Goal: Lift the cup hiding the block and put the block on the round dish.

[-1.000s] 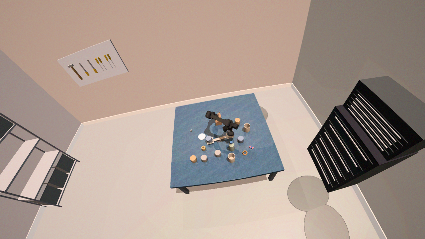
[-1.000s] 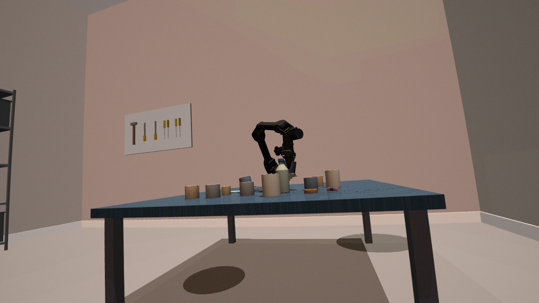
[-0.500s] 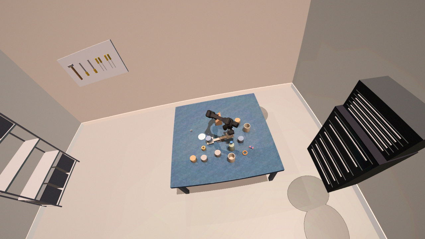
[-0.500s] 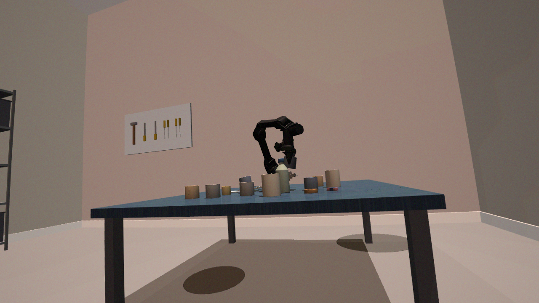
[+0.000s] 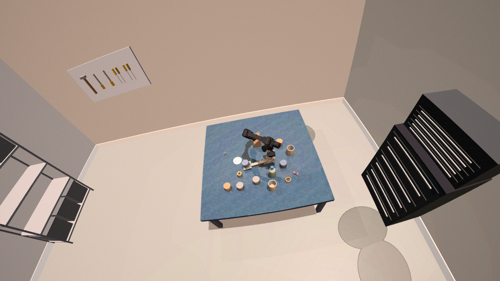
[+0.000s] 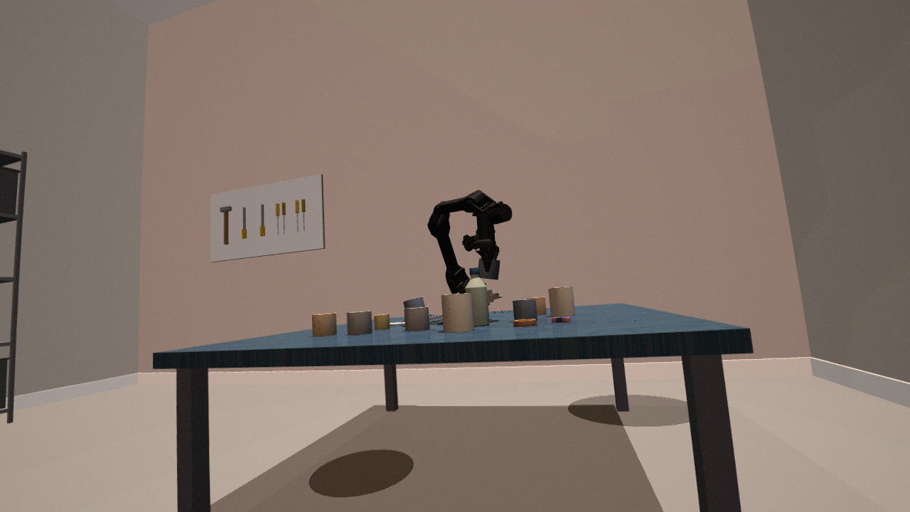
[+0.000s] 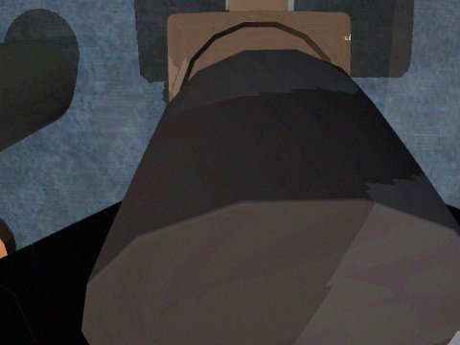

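My gripper (image 5: 271,153) (image 6: 488,266) is shut on a dark blue-grey cup (image 6: 495,270) (image 7: 268,153). The cup hangs a little tilted above the right end of the balance (image 5: 259,163) (image 7: 326,29), clear of it in the exterior view. In the wrist view the cup hides most of that end's plate; no block shows. The beam slopes, its left end low. The other blue-grey cup (image 5: 245,162) (image 6: 413,304) stands on that low end, tilted with it. The round white dish (image 5: 237,160) lies just left of this cup, with nothing seen on it.
A bottle (image 5: 272,172) (image 6: 478,304) stands just in front of the held cup. A loose blue-grey cylinder (image 5: 283,164) (image 6: 525,309) stands to the right. Beige cups (image 5: 272,187) (image 5: 290,151), an orange ring (image 6: 525,323) and several short cylinders stand around on the blue table (image 5: 223,206).
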You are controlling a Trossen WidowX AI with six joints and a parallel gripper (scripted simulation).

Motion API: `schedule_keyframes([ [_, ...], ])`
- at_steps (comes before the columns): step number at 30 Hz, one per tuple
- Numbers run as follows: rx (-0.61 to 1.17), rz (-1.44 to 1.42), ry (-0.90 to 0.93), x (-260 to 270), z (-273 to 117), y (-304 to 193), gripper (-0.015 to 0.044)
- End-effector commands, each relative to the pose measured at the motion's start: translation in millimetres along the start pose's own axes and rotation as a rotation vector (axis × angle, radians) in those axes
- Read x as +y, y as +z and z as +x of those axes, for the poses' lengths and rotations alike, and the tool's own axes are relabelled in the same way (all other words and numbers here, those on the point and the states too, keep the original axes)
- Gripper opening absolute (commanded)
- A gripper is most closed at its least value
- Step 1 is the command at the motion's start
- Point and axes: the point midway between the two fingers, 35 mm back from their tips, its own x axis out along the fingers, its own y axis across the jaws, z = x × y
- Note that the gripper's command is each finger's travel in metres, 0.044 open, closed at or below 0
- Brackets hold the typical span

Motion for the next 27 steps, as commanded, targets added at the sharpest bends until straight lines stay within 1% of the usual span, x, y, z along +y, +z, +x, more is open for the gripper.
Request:
schedule_keyframes([
  [1, 0.007, 0.005, 0.003, -0.1, -7.7, -0.4, 0.0000],
  [6, 0.007, 0.006, 0.002, -1.2, -13.3, 0.3, 0.0000],
  [7, 0.000, 0.000, 0.000, -1.3, -7.4, 0.7, 0.0000],
  [27, 0.000, 0.000, 0.000, -1.3, -7.4, 0.7, 0.0000],
])
